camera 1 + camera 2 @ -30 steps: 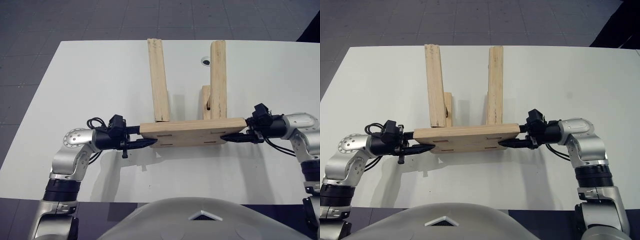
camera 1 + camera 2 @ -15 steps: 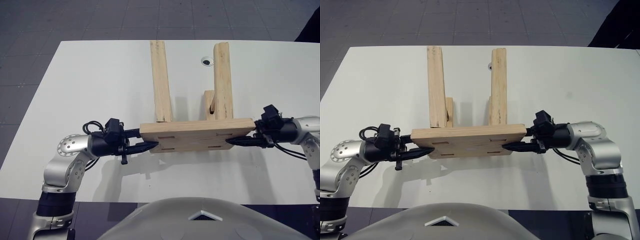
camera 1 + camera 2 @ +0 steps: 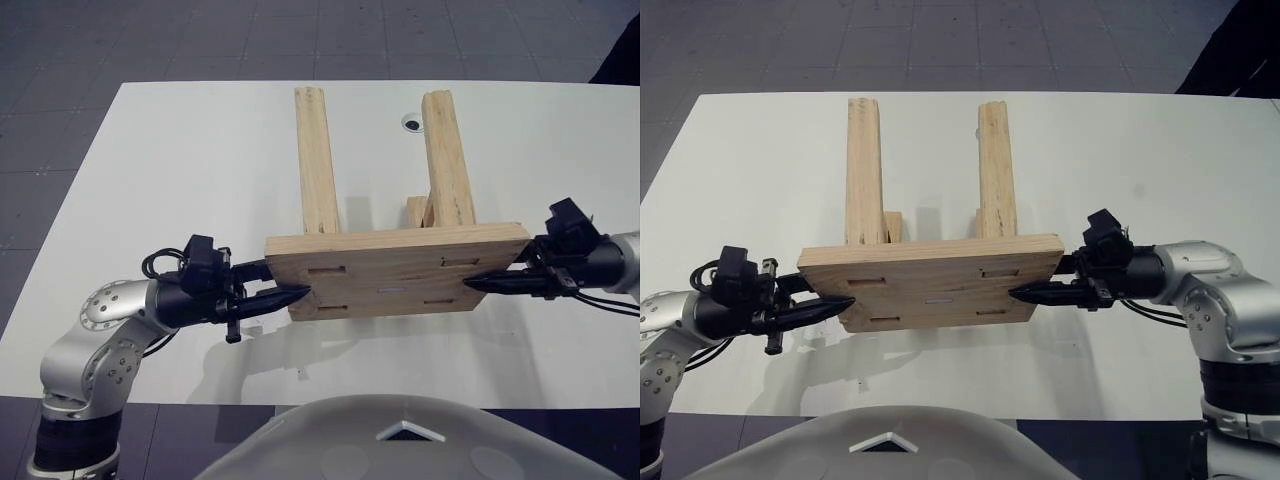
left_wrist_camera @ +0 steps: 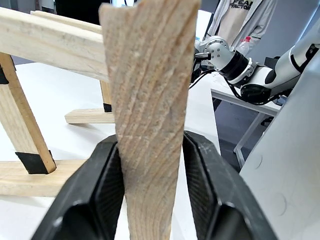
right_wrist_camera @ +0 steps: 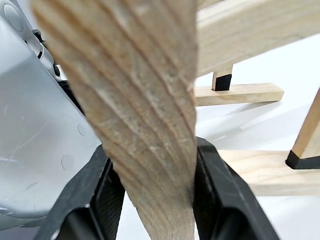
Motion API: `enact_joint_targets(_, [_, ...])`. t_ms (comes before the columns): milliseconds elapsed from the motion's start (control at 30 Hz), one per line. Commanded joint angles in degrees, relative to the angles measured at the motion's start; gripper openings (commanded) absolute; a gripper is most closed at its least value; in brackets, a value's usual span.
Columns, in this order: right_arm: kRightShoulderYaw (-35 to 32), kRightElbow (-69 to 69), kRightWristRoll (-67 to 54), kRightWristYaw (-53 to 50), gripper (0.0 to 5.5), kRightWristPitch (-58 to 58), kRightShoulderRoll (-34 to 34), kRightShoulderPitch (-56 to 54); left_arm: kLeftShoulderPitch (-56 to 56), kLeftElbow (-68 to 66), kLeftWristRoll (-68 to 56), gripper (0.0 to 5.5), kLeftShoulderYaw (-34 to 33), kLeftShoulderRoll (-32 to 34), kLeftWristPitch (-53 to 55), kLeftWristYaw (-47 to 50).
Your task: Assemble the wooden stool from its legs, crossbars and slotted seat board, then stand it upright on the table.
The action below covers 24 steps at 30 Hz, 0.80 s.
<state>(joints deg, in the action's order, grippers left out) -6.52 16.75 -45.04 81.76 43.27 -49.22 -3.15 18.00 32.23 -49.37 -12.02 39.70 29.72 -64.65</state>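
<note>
Pale wood comes first on the near side. The slotted seat board (image 3: 395, 270) hangs over the near half of the table (image 3: 180, 170), clear of the surface, with its shadow beneath. We hold it at both ends. The left gripper (image 3: 275, 283) is clamped on the left end, its black fingers (image 4: 102, 185) pressed against the two faces of the board. The right gripper (image 3: 1045, 280) clamps the right end the same way, fingers (image 5: 215, 185) tight on the wood.

We judge the step in hand to be tipping the assembled stool onto its feet.

1. Raise both ends at one rate, so the board stays level from left to right.
2. Pivot about the far feet and do not drag the stool nearward.
3. Release only when all the feet bear on the table. The edge grip is narrow, and the board may twist between the fingers.

The board's long axis runs left to right, and its slotted face is turned up and toward the near side. The left leg (image 3: 317, 160) and right leg (image 3: 447, 160) run from near to far, feet pointing far. A crossbar (image 3: 416, 211) sits just beside the right leg. We cannot tell whether the feet touch the table. A small round fitting (image 3: 411, 122) lies near the right leg's far end.
</note>
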Motion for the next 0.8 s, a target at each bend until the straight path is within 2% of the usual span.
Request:
enact_joint_targets(33, [-0.3, 4.2, -3.3, -2.6, 1.66, 4.0, -1.7, -1.4, 1.5, 5.1, -2.6, 1.61, 0.4, 0.0, 1.5, 2.6])
enact_joint_targets(500, [-8.1, 10.6, -18.2, -7.1, 1.66, 16.9, -5.5, -2.3, 6.0, 14.3, -15.1, 1.61, -5.4, 1.7, 5.8, 10.1])
enact_joint_targets(800, [-12.1, 13.0, -26.1, -8.4, 1.61, 20.8, -7.5, 0.0, 8.2, 16.0, -26.5, 1.58, -12.6, 6.4, 7.7, 11.4])
